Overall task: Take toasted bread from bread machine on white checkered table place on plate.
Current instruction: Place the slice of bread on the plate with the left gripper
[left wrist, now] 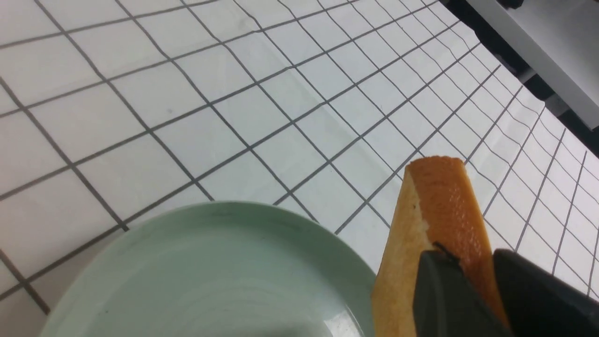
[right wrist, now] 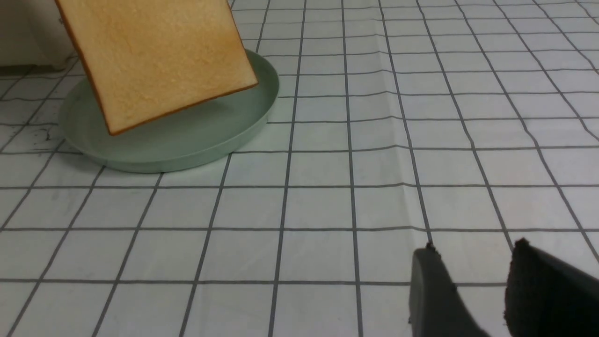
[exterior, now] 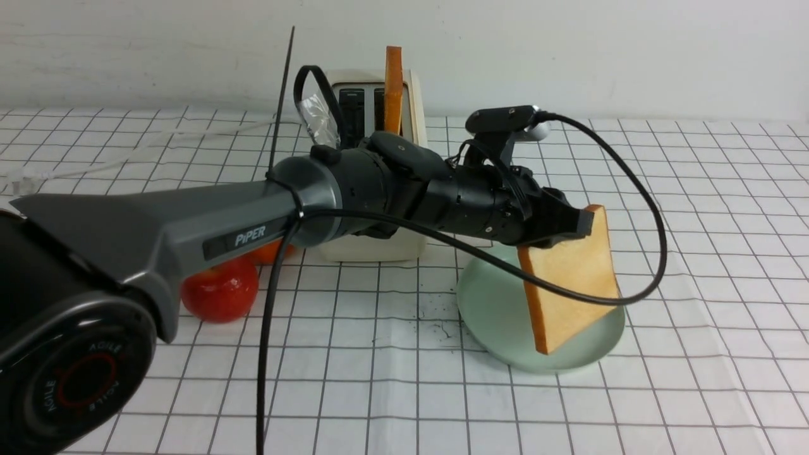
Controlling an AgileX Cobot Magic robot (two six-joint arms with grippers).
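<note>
Front view: checkered table point(exterior: 695, 189), crossed by the left arm point(exterior: 189, 234) in front of a cream toaster point(exterior: 414, 101) (a second slice point(exterior: 394, 82) stands upright in it). A green plate point(exterior: 493, 303) sits right of the toaster. Toast point(exterior: 572, 284) hangs tilted above the plate, its top corner pinched by the left gripper point(exterior: 584, 222). The right gripper point(right wrist: 473, 245) hovers empty over the table, jaws apart.

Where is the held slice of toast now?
Front view: the slice hangs tilted over the green plate, right of the toaster, top corner in the left gripper.
</note>
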